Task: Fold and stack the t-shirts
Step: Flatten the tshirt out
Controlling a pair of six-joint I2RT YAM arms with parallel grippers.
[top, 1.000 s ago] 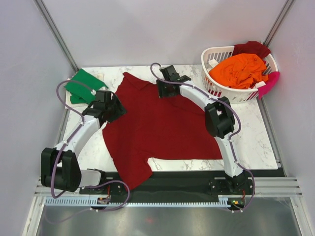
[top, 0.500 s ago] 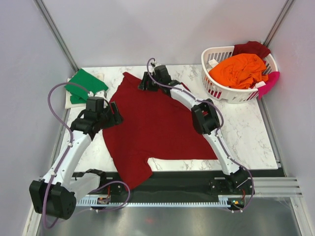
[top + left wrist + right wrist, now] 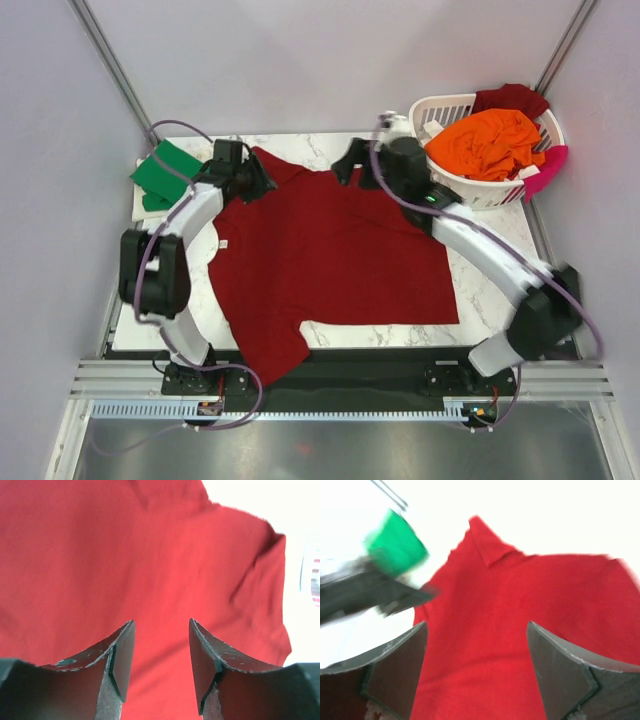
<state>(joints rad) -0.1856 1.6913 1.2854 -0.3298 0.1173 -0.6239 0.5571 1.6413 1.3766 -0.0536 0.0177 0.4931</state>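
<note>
A large dark red t-shirt (image 3: 330, 255) lies spread flat over the middle of the marble table (image 3: 437, 263). My left gripper (image 3: 264, 184) hovers at its back left corner, open, with only red cloth (image 3: 150, 555) below the jaws (image 3: 161, 630). At the shirt's back edge my right gripper (image 3: 347, 166) stands wide open over the cloth (image 3: 530, 605), empty (image 3: 476, 630). A folded green t-shirt (image 3: 163, 174) (image 3: 395, 542) sits at the back left. Orange (image 3: 487, 142), dark red (image 3: 512, 97) and pink (image 3: 546, 170) t-shirts are in or over the basket.
The white slotted laundry basket (image 3: 440, 180) stands at the back right corner, close behind my right arm; a sliver of it (image 3: 312, 575) shows in the left wrist view. Grey walls enclose the table on three sides. My left arm (image 3: 370, 592) crosses the right wrist view.
Both arms moved: the left gripper from the shirt's left side to its back left corner, the right gripper up and to the right. The right jaws opened wider.
</note>
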